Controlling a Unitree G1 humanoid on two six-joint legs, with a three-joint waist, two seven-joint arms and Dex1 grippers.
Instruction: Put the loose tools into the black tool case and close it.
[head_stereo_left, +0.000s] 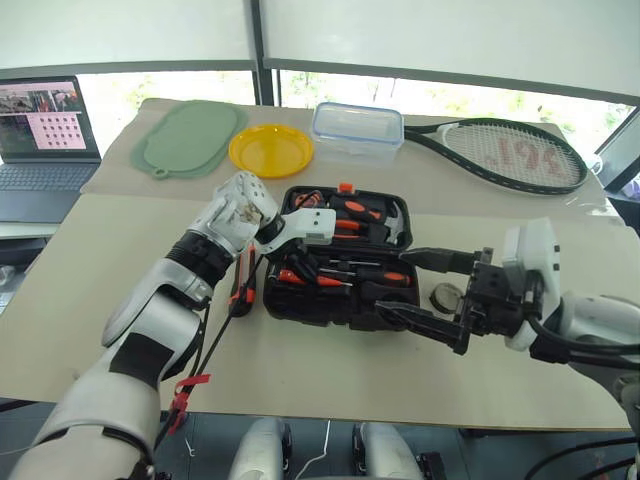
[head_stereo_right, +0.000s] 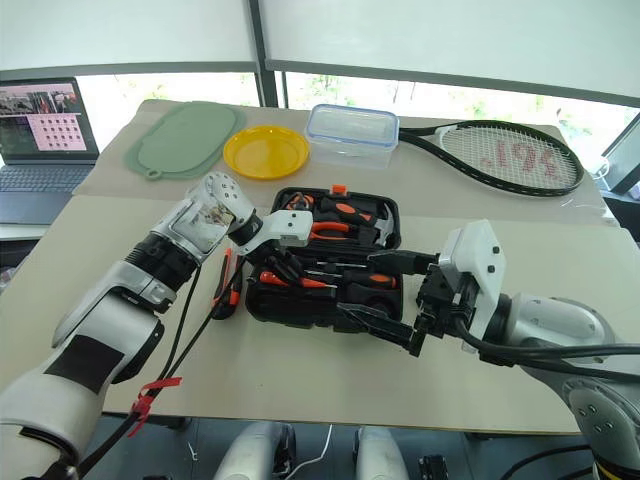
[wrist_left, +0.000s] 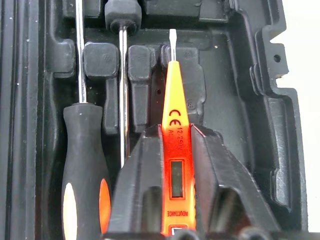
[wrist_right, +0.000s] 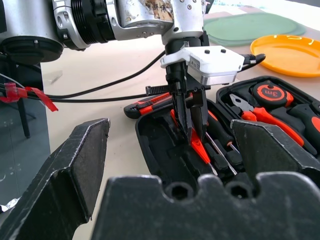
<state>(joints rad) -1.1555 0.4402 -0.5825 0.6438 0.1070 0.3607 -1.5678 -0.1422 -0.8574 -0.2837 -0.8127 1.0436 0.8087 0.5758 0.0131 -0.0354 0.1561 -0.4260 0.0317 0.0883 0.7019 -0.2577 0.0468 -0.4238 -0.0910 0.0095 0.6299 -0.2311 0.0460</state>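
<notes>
tester pen: the small orange tester pen (wrist_left: 173, 150) lay between the two black fingers of the left end effector (wrist_left: 172, 190), its metal tip reaching a moulded slot in the black moulded plastic tool case (head_stereo_left: 300, 305).
left end effector: pointed down into the near half of the case; its fingers (wrist_left: 140, 185) flanked the pen closely, and whether they pinched it or had just let go could not be told.
right end effector: the right end effector (head_stereo_left: 425, 290) hung spread wide and empty over the case's right side.
case contents: two slim screwdrivers with orange-and-black handles (wrist_left: 82, 165) sat in slots beside the pen.
left outside: an orange-black utility knife (head_stereo_left: 241, 283) lay on the tabletop just off the case's left side, and a small round dark tape roll (head_stereo_left: 447, 296) off its right side.
risk, pen: it looked not fully seated; pulling away early could leave it propped on the slot ribs, and the lid would then jam.
risk, fingers: a crooked withdrawal could drag the pen or knock the neighbouring screwdriver loose.
left wrist view: showed the tip lined up with the slot.
head views: showed the knife and tape roll not yet packed.
</notes>
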